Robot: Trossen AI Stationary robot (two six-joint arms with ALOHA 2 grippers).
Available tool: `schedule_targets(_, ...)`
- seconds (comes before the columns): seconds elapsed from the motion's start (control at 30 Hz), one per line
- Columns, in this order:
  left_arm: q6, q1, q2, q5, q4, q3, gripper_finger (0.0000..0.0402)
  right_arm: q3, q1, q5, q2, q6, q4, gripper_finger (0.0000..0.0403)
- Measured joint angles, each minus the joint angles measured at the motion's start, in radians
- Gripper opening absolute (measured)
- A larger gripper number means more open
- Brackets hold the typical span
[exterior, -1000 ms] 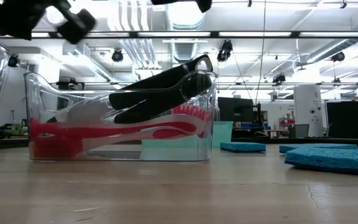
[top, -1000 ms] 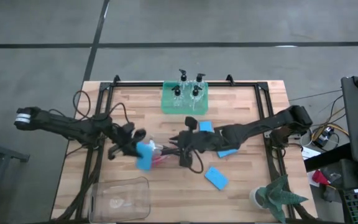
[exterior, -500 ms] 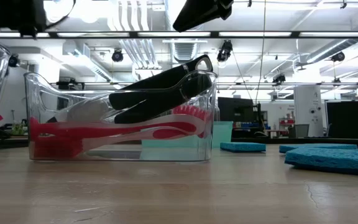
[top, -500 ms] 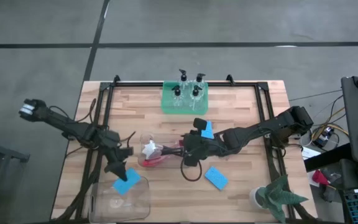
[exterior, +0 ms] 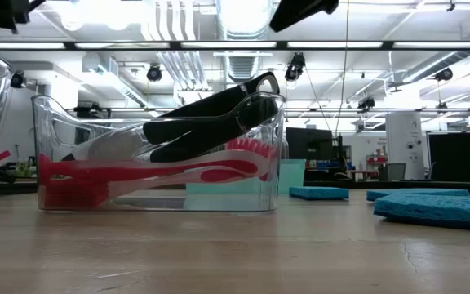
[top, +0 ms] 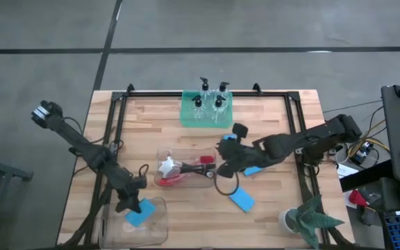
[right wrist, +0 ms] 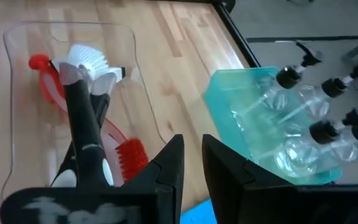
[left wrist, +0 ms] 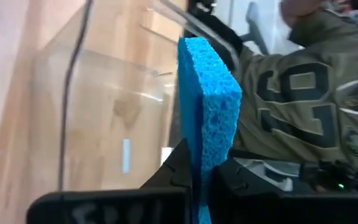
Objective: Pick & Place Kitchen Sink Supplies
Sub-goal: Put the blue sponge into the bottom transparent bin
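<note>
Sponge [left wrist: 207, 106] sat pinched on edge between the left gripper [top: 132, 205] fingers, gripped at its lower end, most of it sticking out past the tips. It hung over the empty clear bin [top: 134, 223] at the table's near left corner. Bright blue, flat, rectangular, with a coarse open-pored face. Likely very light and squashy, so a light squeeze across the thin faces near one end should hold it; no breakage risk, though it may flop or twist if released tilted.

Next out, mid-table, the clear brush bin [top: 184, 169] held the brushes: a red-handled one with red bristles [right wrist: 131, 155], a black-handled one [right wrist: 84, 134] and a white bristle head [right wrist: 87, 61]. They looked stiff, slim and light, best taken around the handle; smooth plastic could slip.

Right gripper [top: 226, 150] hovered beside that bin, holding nothing, fingers set to a narrow gap. Three more sponges lay flat on the wood around it: one toward the near edge [top: 242, 200], one under the arm [top: 254, 169], one partly hidden just beyond the gripper [top: 229, 137].

Farthest, the green tray [top: 189, 117] at the back edge held four clear pump bottles [top: 208, 101] with black tops, upright. Probably rigid, slick and top-heavy; a grip around the body below the pump seems safest.
</note>
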State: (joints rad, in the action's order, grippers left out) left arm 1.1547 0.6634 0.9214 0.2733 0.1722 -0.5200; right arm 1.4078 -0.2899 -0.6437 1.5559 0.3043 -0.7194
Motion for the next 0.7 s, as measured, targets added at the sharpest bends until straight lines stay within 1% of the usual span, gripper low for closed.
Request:
schedule_targets(0.17, 0.006, 0.003, 0.07, -0.014, 0.002, 0.0, 0.0036, -0.031, 0.0, -0.003, -0.075, 0.012, -0.038, 0.0054)
schedule_targets(0.33, 0.027, 0.004, 0.117, -0.016, -0.048, 0.001, 0.0083, -0.077, 0.0, -0.036, -0.15, 0.088, -0.06, 0.0052)
schedule_targets(0.47, 0.027, 0.004, 0.121, 0.001, -0.132, 0.001, 0.0131, -0.139, 0.0, -0.041, -0.189, 0.173, -0.057, 0.0056)
schedule_targets(0.53, 0.033, 0.004, 0.114, 0.008, -0.145, 0.001, 0.0152, -0.168, 0.0, -0.041, -0.198, 0.199, -0.055, 0.0061)
schedule_targets(0.63, 0.052, 0.004, 0.101, 0.04, -0.144, 0.001, 0.017, -0.205, 0.0, -0.035, -0.2, 0.23, -0.056, 0.0068)
schedule_targets(0.7, 0.05, 0.004, 0.088, 0.053, -0.145, 0.001, 0.0174, -0.221, 0.0, 0.012, -0.199, 0.266, -0.051, 0.0072)
